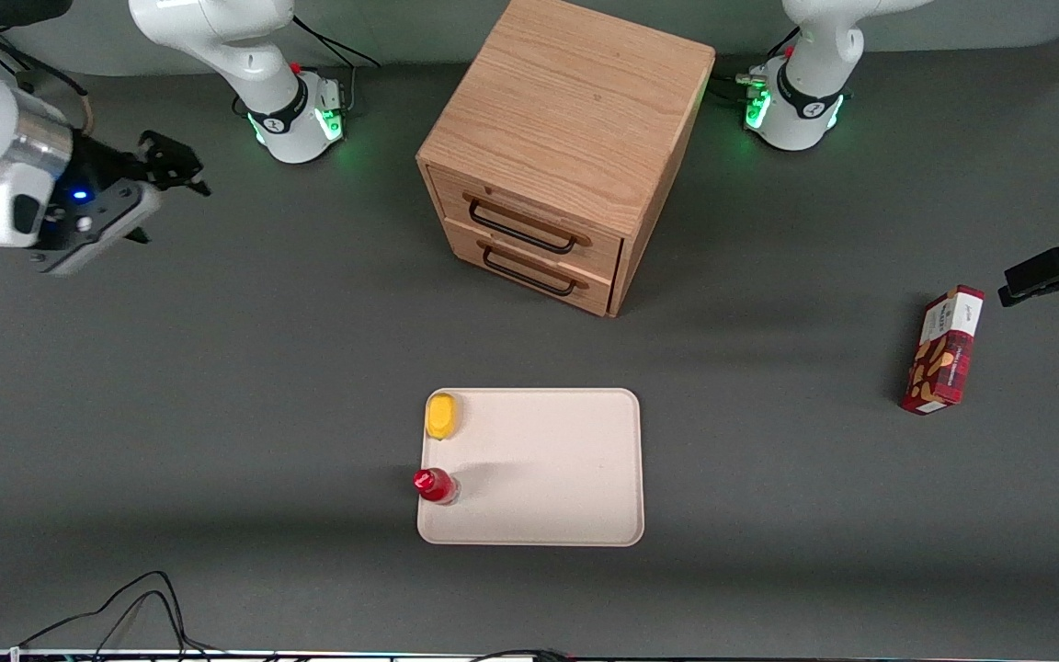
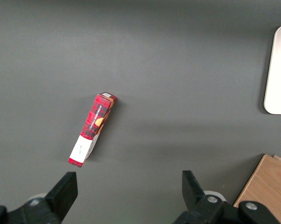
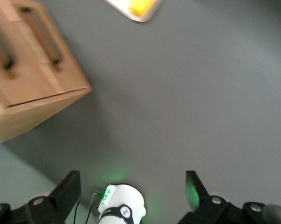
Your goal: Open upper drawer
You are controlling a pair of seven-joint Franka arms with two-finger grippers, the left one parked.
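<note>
The small light oak cabinet point(image 1: 566, 138) stands on the dark grey table point(image 1: 217, 386), with its two drawers facing the front camera at a slant. The upper drawer point(image 1: 529, 216), a wide oak front with a thin black wire handle point(image 1: 522, 227), sits flush in the cabinet, closed; the matching lower drawer point(image 1: 529, 268) is just below it and also closed. The right arm's black two-finger gripper point(image 1: 171, 175) hangs in the air toward the working arm's end of the table, well apart from the cabinet, its fingers point(image 3: 68, 189) spread wide and holding nothing (the wrist camera shows only the table and a white arm base between them). Nearer the front camera than the cabinet lies a pale rectangular tray point(image 1: 548, 469) carrying a small yellow object point(image 1: 442, 416) and a red-capped bottle point(image 1: 435, 485). A red plaid carton point(image 1: 943, 351) lies toward the parked arm's end.
</note>
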